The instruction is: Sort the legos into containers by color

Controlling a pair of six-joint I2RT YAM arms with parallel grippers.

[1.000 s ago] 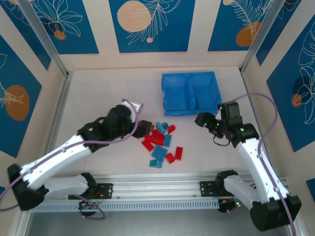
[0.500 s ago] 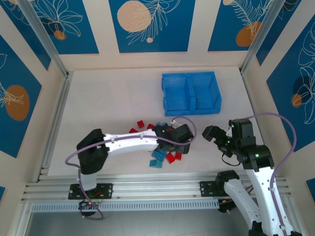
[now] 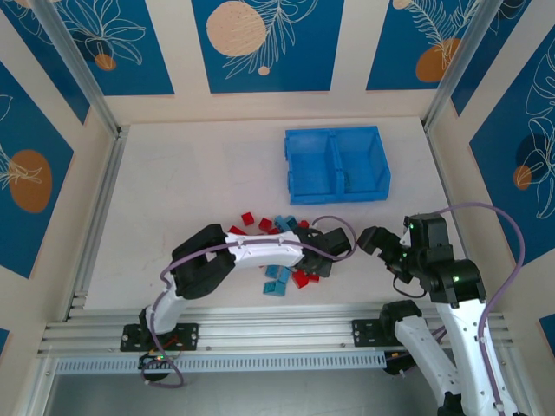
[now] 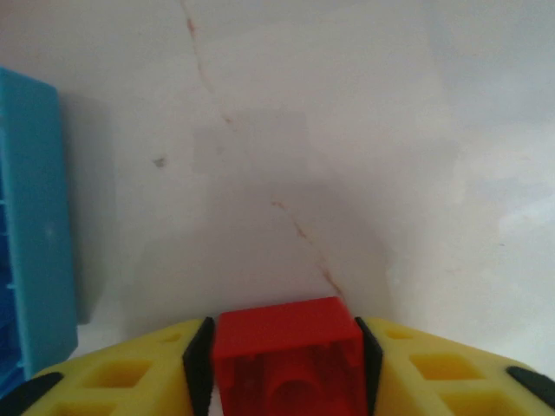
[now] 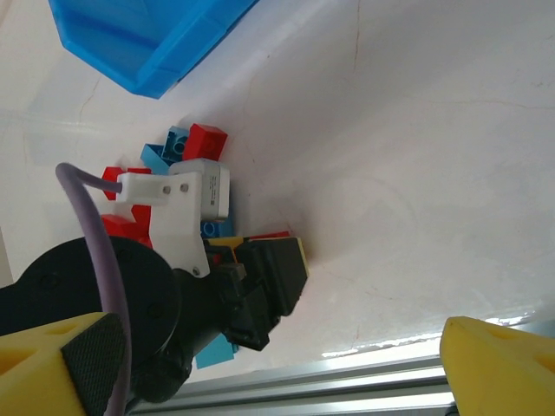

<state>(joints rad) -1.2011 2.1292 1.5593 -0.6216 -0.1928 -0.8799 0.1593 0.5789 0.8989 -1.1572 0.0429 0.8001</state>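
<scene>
nearest the front edge of the desk (image 3: 173, 173), on its right half, the right tool (image 3: 371, 239) hangs high over the surface with its jaws spread wide and nothing between them. in the right wrist view its yellow fingers (image 5: 499, 364) sit at opposite lower corners, well apart.

just beside it, toward the middle of the desk, the left tool (image 3: 340, 243) points at the right tool, its arm stretched low across the scatter of bricks. this tool is closed on a red lego (image 4: 286, 355). the left wrist view shows the brick pinched between the black pads (image 4: 198, 364) of the yellow fingers, touching both sides. whether the brick is clear of the desk or resting on it, i cannot tell.

the other legos (image 3: 279, 225) lie loose near the middle of the front edge, red and light blue mixed, several touching one another. a few sit on the near side of the left arm, among them a light blue pair (image 3: 276, 279) and a red one (image 3: 301, 278). the rest show on the arm's far side, with one red brick (image 3: 247, 217) a little apart at the left. some are partly hidden under the arm.

farther back, toward the far right corner of the desk, stands the blue bin (image 3: 334, 134), a short gap from the nearest bricks. its two square compartments lie side by side, split by a middle wall. one corner of it shows at the top left of the right wrist view.
</scene>
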